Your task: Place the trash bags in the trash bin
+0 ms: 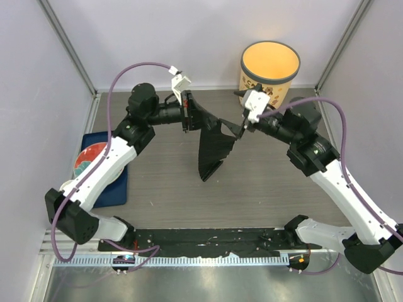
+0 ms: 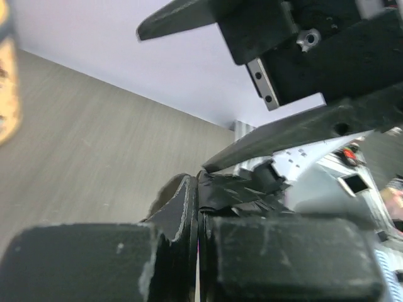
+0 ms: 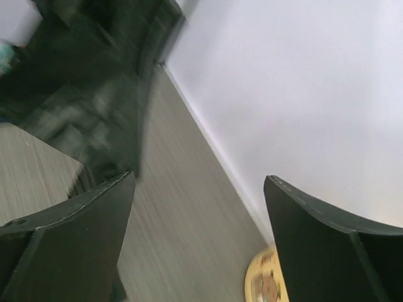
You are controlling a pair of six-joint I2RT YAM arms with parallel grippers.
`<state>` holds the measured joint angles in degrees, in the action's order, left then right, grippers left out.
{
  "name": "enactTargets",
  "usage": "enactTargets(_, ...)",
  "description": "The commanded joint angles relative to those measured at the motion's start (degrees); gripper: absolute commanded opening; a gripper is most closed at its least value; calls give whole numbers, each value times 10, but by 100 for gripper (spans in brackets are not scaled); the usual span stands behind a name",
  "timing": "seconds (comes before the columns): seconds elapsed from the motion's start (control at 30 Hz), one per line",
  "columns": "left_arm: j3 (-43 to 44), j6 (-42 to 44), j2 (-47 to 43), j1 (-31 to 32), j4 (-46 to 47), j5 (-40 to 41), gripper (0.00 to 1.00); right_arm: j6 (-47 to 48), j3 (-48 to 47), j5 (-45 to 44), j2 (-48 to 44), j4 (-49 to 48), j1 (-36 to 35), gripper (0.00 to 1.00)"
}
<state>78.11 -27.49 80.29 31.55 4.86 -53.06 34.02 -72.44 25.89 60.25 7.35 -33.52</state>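
The trash bin (image 1: 271, 56) stands upright at 1 o'clock on the table (image 1: 157, 189), against the back wall. Its open mouth shows only a plain yellow inside. The trash bag (image 1: 213, 148) is outside it, hanging in the air just past the table's centre toward 12 o'clock, between the two grippers. It droops in a crinkled black point toward 6 o'clock. At 9 o'clock a plate (image 1: 88, 160) lies on a blue mat (image 1: 121, 185).

The left arm rises from its base at 7 o'clock, bends at 10 o'clock and turns its wrist toward 3 o'clock. The left gripper (image 1: 187, 113) is clamped tight on the bag's upper left edge; its wrist view shows the film pinched between the closed pads (image 2: 182, 214).

The right arm climbs from 5 o'clock to an elbow at 2 o'clock, wrist aimed at 9 o'clock, just in front of the bin. The right gripper (image 3: 198, 182) has its jaws spread wide with nothing between them. The bag's right corner reaches its tip in the top view; whether they touch I cannot tell.
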Motion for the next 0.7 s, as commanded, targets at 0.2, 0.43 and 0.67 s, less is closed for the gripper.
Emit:
enactTargets(0.2,-19,168,-78,-16,-122,189,0,-321,-136,62,85,257,98,100)
enactTargets(0.43,-7,64,-53,-16,-114,186,0,-283,-155,169,72,206,101,99)
enactTargets(0.67,3,-24,-30,-16,-58,120,0,-107,-201,93,104,272,-31,99)
